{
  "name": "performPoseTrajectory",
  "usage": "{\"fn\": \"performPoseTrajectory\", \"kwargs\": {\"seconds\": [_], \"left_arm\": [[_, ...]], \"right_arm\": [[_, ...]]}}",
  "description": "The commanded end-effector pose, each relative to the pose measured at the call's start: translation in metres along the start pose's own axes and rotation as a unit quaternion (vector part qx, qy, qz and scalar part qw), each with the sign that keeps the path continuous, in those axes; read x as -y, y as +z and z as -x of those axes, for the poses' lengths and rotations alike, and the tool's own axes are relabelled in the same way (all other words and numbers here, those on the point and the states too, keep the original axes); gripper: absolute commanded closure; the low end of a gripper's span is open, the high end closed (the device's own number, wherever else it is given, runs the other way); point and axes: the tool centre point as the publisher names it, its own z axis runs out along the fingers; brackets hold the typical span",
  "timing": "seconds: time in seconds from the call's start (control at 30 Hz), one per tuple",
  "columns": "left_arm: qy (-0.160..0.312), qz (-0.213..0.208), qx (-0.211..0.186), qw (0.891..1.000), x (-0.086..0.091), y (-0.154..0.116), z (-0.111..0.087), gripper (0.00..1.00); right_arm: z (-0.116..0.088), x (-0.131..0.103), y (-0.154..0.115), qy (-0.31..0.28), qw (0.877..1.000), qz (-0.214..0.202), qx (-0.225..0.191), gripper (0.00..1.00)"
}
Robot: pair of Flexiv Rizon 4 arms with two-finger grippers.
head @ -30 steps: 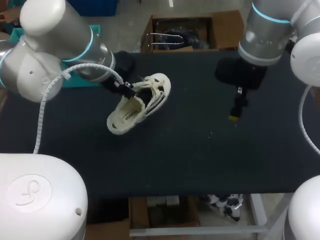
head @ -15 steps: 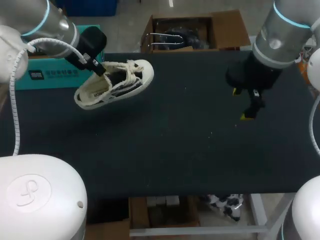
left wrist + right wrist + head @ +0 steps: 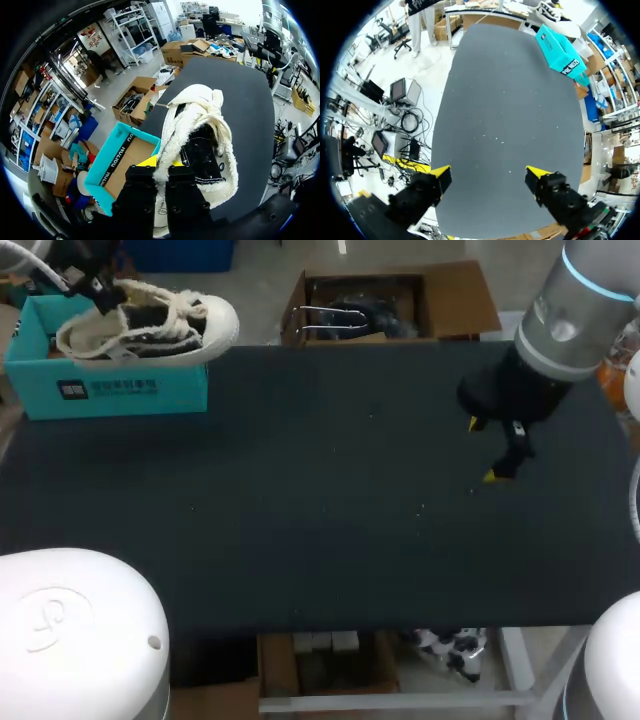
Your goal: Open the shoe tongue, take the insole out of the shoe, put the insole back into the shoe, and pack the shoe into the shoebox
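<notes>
Shoe [image 3: 150,325]: hangs over the teal shoebox [image 3: 105,390] at the table's [image 3: 330,490] far left corner, with the toe seeming to overhang the box's wall.
Left gripper [image 3: 162,161]: pinches only the shoe's white rim.
Right gripper [image 3: 489,174]: spread wide, empty, well apart from the shoe.
Risk: on so thin a grip the shoe may swing or slip. Let go here, the toe could catch the wall and tip out.

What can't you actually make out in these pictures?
- Insole: not visible beyond its heel part. Farther in, the head and left wrist views show only a dark opening in the shoe, covered by tongue and laces.
- Left gripper: it is shut on the shoe. In its own wrist view the shoe's collar hides most of its yellow tips, and the head view's corner mostly cuts it off.
- Shoebox inside: the shoe hides it in the head view.
</notes>
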Motion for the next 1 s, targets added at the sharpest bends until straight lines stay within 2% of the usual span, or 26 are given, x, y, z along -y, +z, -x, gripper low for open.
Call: {"fn": "performPoseTrajectory", "kwargs": {"seconds": [0.03, 0.1, 0.27, 0.53, 0.67, 0.73, 0.93, 1.0], "left_arm": [[0.010, 0.000, -0.026, 1.000, -0.007, -0.001, 0.051, 1.00], [0.011, 0.005, -0.010, 1.000, -0.013, 0.005, 0.072, 1.00], [-0.004, 0.012, 0.000, 1.000, -0.037, 0.025, 0.120, 1.00], [-0.053, 0.031, 0.005, 0.998, -0.074, 0.073, 0.190, 1.00], [-0.068, 0.047, -0.005, 0.997, -0.092, 0.103, 0.206, 1.00], [-0.070, 0.051, -0.017, 0.996, -0.103, 0.117, 0.208, 1.00], [-0.073, 0.080, -0.015, 0.994, -0.136, 0.161, 0.211, 1.00], [-0.076, 0.082, -0.030, 0.993, -0.143, 0.171, 0.212, 1.00]], "right_arm": [[0.000, 0.000, 0.000, 0.000, 1.000, 0.000, 0.001, 0.00], [0.000, 0.000, 0.000, 0.000, 1.000, 0.000, 0.001, 0.00], [0.000, 0.000, 0.000, 0.000, 1.000, 0.000, 0.001, 0.00], [0.000, 0.000, 0.000, 0.000, 1.000, 0.000, 0.001, 0.00], [0.000, 0.000, 0.000, 0.000, 1.000, 0.000, 0.001, 0.00], [0.000, 0.000, 0.000, 0.000, 1.000, 0.000, 0.001, 0.00], [0.000, 0.000, 0.000, 0.000, 1.000, 0.000, 0.001, 0.00], [0.000, 0.000, 0.000, 0.000, 1.000, 0.000, 0.001, 0.00]]}}
